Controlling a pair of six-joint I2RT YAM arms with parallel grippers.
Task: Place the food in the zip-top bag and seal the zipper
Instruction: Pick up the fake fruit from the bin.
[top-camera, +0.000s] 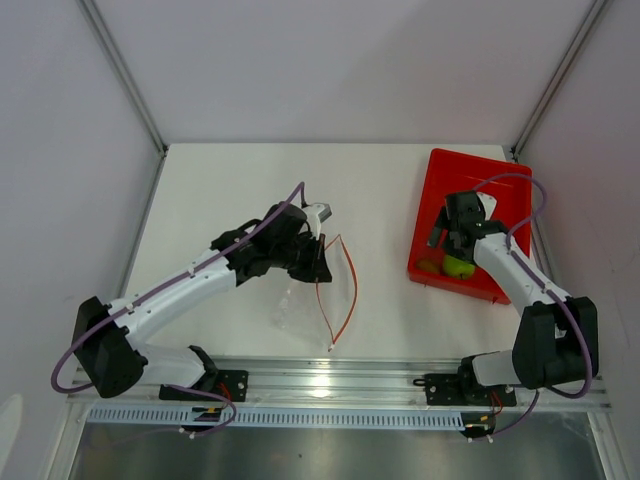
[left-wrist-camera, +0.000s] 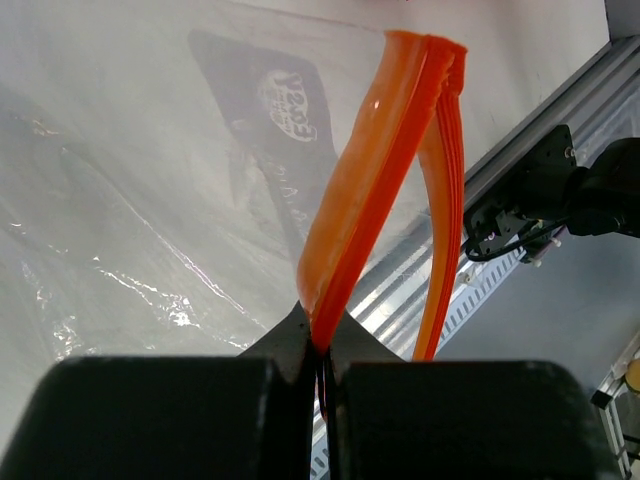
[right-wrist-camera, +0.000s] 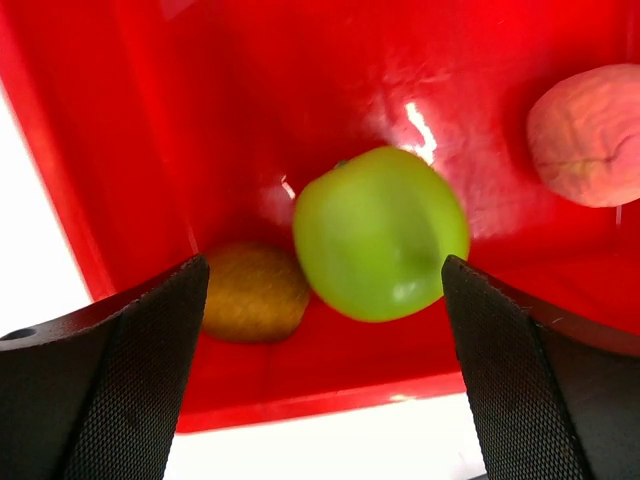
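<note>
Green apple (right-wrist-camera: 380, 235): lies in the near corner area of the red tray (top-camera: 500, 185), directly between the two fingers of the right gripper (right-wrist-camera: 322, 270). Whether either finger touches it cannot be told.
Brown lump (right-wrist-camera: 255, 292): in the tray, just beside the apple and next to the tray wall. It sits near the tip of one finger.
Peach-like fruit (right-wrist-camera: 585, 135): in the tray, apart from the apple and outside the span of the fingers.
Zip-top bag (top-camera: 300, 300): lies on the surface (top-camera: 230, 190) left of centre, well apart from the tray. No food is in it.
Zipper (left-wrist-camera: 370, 180): the two orange-red strips are parted, so the mouth is open. They join at the end farthest from the left gripper, toward the near rail. One strip is raised off the surface.
Left gripper (top-camera: 318, 258): clamped on the raised strip of the zipper, with the fingers pressed together around it.
Right gripper: fingers spread wide, poised over the tray and straddling the apple. It holds nothing.
Red tray: at the far right of the surface.
</note>
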